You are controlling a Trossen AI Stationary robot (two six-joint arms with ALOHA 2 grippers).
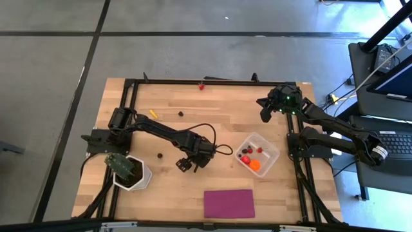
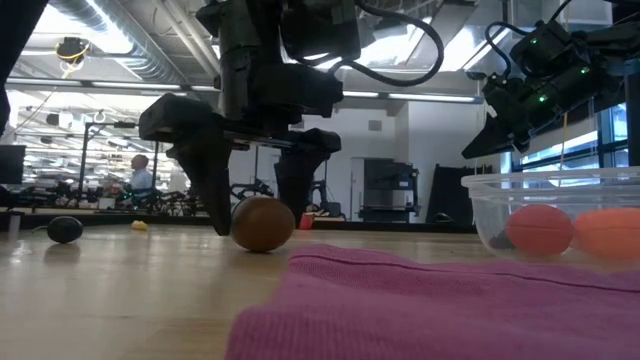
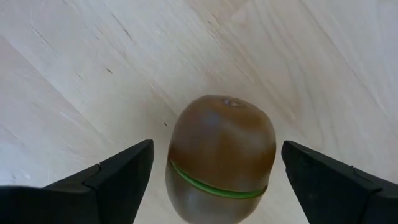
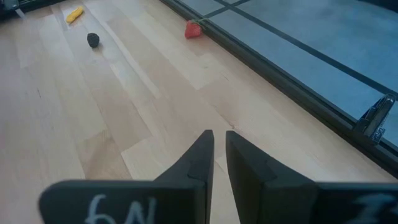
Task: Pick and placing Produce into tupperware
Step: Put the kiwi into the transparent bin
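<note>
- Our left end effector [image 3: 211, 180] is down at the middle of the worktop [image 1: 193, 193], fingers spread wide on either side of the brown oval [image 3: 221, 155], a kiwi-like piece with a green seam, and not yet pinching it.
- In the low view the brown oval [image 2: 263, 223] rests on the wood between the two dark fingers, with a gap on each side.
- We judge the risk to be a roll: the piece is rounded and smooth, so one finger arriving first could nudge it out sideways, or a squeeze above its widest part could pop it free.
- The tupperware [image 1: 273, 153] sits at about 3 o'clock from that end effector, well apart, so the carry could also lose a loose hold.
- Inside the tupperware we see an orange ball [image 1: 255, 165], small red pieces and something dark.
- Our right end effector [image 4: 216, 155] waits near the 1 o'clock corner, fingers pressed nearly together, holding nothing.
</note>
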